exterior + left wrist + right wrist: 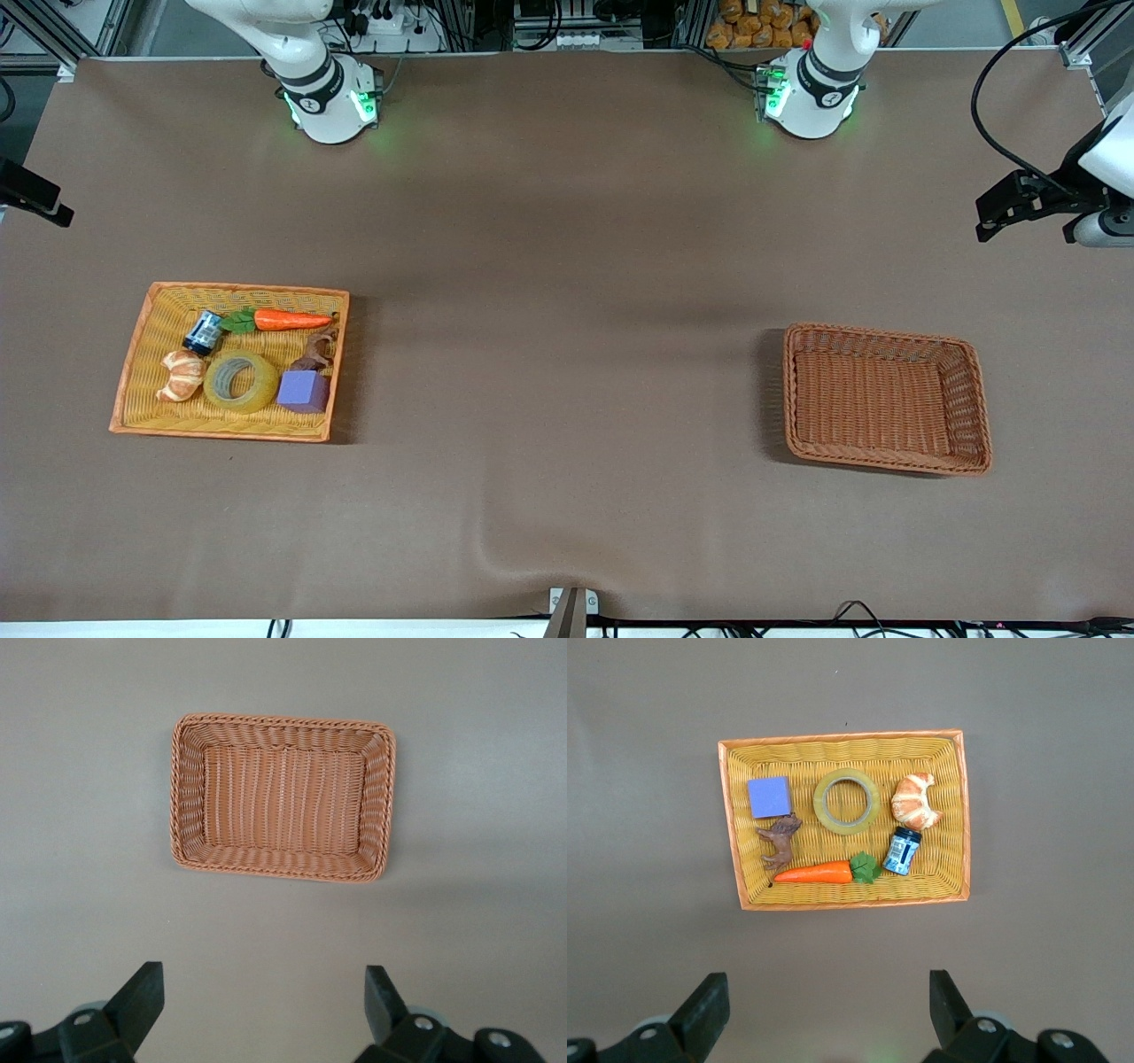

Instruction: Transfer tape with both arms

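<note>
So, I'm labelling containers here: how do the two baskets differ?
The yellow basket with its orange rim, at the right arm's end, holds the tape, a croissant, a carrot, a purple block and more; the brown basket, at the left arm's end, holds nothing. The brown one has a thicker braided rim. Both are rectangular, woven and shallow.

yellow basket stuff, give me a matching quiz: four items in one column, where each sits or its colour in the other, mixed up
Column one:
1. tape
2. carrot
3. block
4. brown basket

Column two:
A. purple
B. holds nothing, at the left arm's end
C. between the croissant and the block
D. farthest from the front camera in the yellow basket

Pairs: 1-C, 2-D, 3-A, 4-B
</note>
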`<move>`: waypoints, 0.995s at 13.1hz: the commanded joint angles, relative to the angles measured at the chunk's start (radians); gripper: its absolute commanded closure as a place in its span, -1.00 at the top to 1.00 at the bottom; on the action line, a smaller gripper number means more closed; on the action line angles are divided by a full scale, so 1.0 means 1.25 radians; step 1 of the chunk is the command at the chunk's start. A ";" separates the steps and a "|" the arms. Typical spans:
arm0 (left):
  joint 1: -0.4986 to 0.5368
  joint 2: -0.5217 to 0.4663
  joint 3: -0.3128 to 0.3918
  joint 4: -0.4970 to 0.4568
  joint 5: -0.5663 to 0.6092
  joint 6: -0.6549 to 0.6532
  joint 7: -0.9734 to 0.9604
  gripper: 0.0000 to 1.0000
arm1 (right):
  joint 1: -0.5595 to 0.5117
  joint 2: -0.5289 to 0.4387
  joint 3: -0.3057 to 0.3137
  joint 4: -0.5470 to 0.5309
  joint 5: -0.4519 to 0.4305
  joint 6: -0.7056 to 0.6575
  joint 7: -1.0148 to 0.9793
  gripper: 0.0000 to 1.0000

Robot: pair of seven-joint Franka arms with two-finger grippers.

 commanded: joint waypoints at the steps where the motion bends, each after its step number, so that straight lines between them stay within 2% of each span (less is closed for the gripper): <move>1: 0.004 -0.006 -0.010 0.001 -0.012 -0.006 -0.002 1.00 | -0.004 0.005 0.004 0.009 -0.001 -0.001 0.004 1.00; 9: 0.008 -0.004 -0.009 -0.001 -0.012 -0.006 -0.001 1.00 | 0.006 0.013 0.008 0.007 0.001 -0.003 -0.005 1.00; 13: 0.003 0.000 -0.009 -0.001 -0.012 -0.001 -0.002 1.00 | 0.026 0.111 0.008 0.009 0.001 -0.005 -0.006 1.00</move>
